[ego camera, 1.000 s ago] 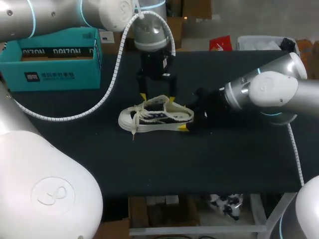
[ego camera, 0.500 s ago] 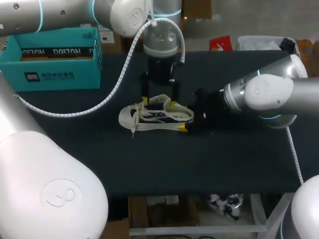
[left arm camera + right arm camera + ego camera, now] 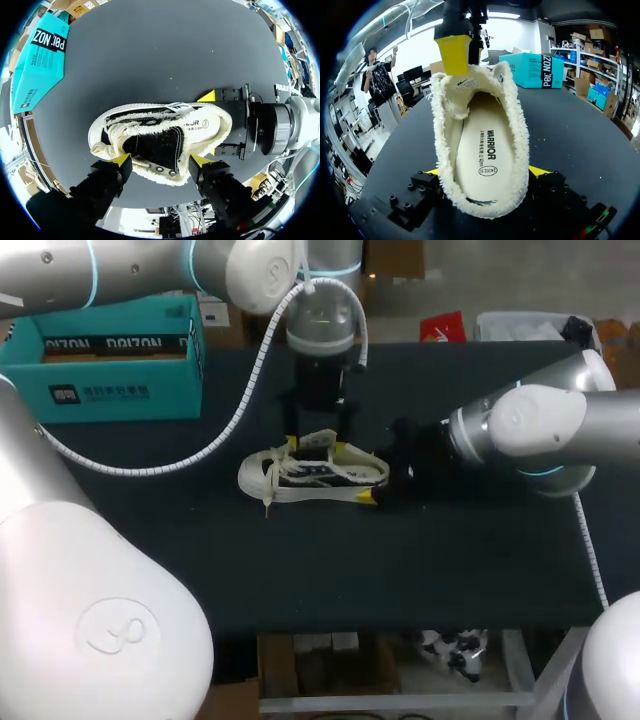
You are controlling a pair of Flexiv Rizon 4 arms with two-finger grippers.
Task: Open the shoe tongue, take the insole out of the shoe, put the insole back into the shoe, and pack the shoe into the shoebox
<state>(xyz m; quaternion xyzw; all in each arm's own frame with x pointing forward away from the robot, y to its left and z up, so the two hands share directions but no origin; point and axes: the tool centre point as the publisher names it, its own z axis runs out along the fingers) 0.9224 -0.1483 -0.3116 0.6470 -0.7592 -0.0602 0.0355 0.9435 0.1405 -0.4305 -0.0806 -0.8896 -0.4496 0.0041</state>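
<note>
In the head view the shoe [image 3: 312,478] stands on its sole mid-frame on the dark surface [image 3: 300,570], toe towards frame left. The shoebox [image 3: 110,360] is at upper left, the left fingers [image 3: 290,443] are over the shoe's opening and the right fingers [image 3: 368,497] are at its heel. In the left wrist view the left fingers stand apart, astride the tongue [image 3: 160,150]. In the right wrist view the right fingers are clamped on the heel's two sides, with the insole [image 3: 482,155] lying inside the shoe.

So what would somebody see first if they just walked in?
The white shoe in the middle of the black table, with its fluffy lining. The right gripper pinches its heel while the left gripper straddles the tongue from above. A teal shoebox sits at the far left corner.
</note>
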